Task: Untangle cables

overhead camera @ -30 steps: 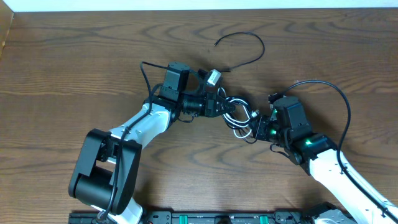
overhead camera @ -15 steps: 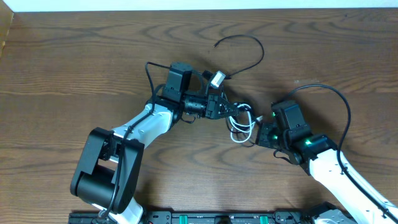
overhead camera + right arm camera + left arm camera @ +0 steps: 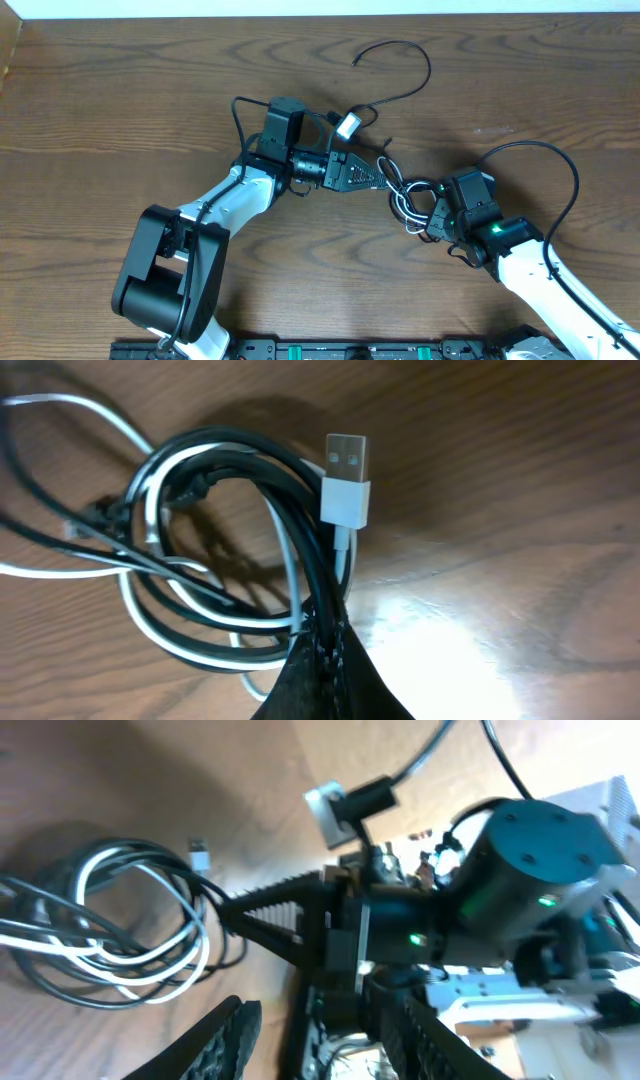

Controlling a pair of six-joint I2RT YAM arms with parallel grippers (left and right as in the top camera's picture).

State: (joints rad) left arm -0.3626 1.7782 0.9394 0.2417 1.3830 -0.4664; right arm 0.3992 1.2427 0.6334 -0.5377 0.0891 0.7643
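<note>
Cables point(image 3: 405, 200) lie knotted on the desk point(image 3: 120, 100) between the arms, right pincer point(image 3: 322, 628) clamped on several strands as an anchor, left pincer point(image 3: 378, 176) parted and empty, likely ready to pick a loop.

overhead cam straight down on whole table point(image 3: 120, 100); both wrist cams close-up, sharing the cable tangle point(image 3: 300, 560) w/ overhead

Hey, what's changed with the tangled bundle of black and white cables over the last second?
The right gripper closed on the tangled bundle of black and white cables and dragged it toward its own side. The left gripper opened and let go. The bundle remains tangled on the wooden table.
</note>
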